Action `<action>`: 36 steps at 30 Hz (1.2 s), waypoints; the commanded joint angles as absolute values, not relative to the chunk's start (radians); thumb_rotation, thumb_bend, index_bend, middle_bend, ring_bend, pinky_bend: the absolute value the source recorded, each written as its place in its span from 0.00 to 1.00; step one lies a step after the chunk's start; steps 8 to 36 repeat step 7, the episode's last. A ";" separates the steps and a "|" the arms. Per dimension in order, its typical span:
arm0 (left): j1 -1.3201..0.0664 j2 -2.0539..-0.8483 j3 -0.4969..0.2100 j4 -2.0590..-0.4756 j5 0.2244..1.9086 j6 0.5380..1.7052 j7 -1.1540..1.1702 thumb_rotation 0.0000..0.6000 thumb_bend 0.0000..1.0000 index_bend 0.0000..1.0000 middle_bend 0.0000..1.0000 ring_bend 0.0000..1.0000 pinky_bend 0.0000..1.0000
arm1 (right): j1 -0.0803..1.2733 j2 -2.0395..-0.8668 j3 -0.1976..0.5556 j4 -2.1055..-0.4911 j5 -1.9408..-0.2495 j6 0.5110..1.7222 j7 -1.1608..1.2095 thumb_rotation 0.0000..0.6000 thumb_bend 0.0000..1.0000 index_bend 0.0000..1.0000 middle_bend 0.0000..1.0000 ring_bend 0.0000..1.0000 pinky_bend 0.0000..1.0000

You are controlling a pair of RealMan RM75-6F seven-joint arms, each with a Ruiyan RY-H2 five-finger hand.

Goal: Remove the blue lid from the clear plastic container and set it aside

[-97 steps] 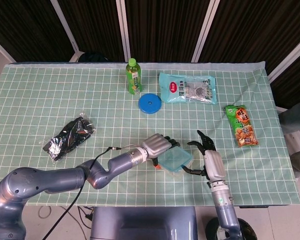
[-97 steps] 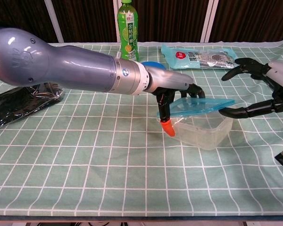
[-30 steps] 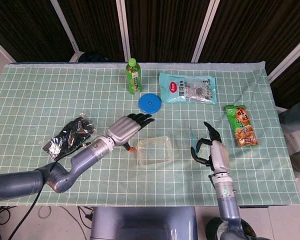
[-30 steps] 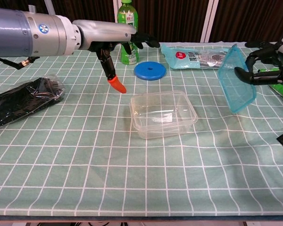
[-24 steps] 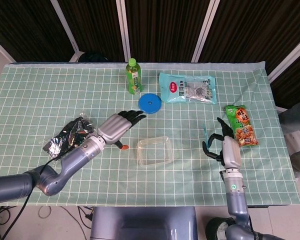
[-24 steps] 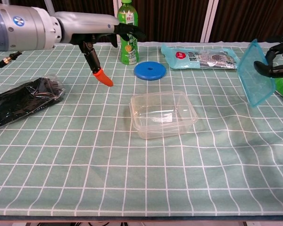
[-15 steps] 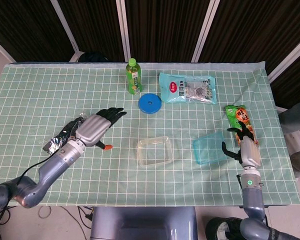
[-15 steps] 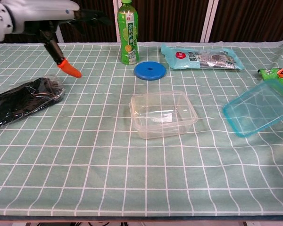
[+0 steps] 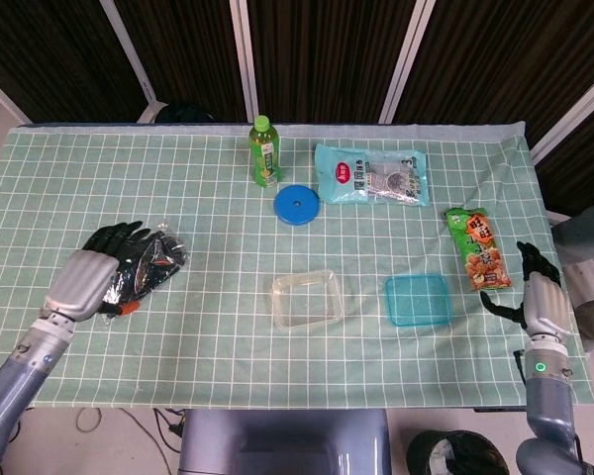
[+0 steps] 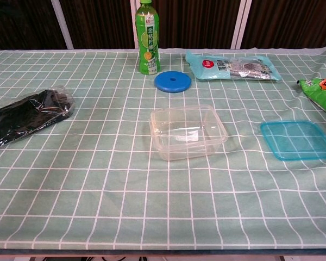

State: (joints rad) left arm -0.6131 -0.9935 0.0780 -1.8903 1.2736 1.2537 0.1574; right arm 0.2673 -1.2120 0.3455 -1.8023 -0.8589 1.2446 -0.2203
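The clear plastic container stands uncovered near the middle of the table. Its blue lid lies flat on the cloth to the right of it, apart from it. My right hand hovers at the table's right edge, well right of the lid, fingers spread and holding nothing. Over at the left edge my left hand is raised above the black packet, fingers apart and empty. The chest view shows neither hand.
A black packet lies at the left. At the back stand a green bottle, a blue disc and a teal snack bag. A green snack bag lies right of the lid.
The right hand carried the lid off to the right, laid it flat and let go, then drew back to the right edge. The left hand withdrew to the far left.
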 commanded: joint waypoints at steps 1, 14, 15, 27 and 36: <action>-0.483 -1.002 0.136 -1.878 1.318 1.395 0.222 1.00 0.00 0.00 0.00 0.00 0.05 | 0.197 -1.138 0.257 -1.803 -1.069 1.309 -0.159 1.00 0.18 0.00 0.00 0.00 0.00; -0.312 -1.064 0.155 -1.796 1.376 1.598 0.234 1.00 0.00 0.00 0.00 0.00 0.03 | 0.134 -1.093 0.187 -1.747 -1.284 1.422 -0.107 1.00 0.18 0.00 0.00 0.00 0.00; -0.312 -1.064 0.155 -1.796 1.376 1.598 0.234 1.00 0.00 0.00 0.00 0.00 0.03 | 0.134 -1.093 0.187 -1.747 -1.284 1.422 -0.107 1.00 0.18 0.00 0.00 0.00 0.00; -0.312 -1.064 0.155 -1.796 1.376 1.598 0.234 1.00 0.00 0.00 0.00 0.00 0.03 | 0.134 -1.093 0.187 -1.747 -1.284 1.422 -0.107 1.00 0.18 0.00 0.00 0.00 0.00; -0.312 -1.064 0.155 -1.796 1.376 1.598 0.234 1.00 0.00 0.00 0.00 0.00 0.03 | 0.134 -1.093 0.187 -1.747 -1.284 1.422 -0.107 1.00 0.18 0.00 0.00 0.00 0.00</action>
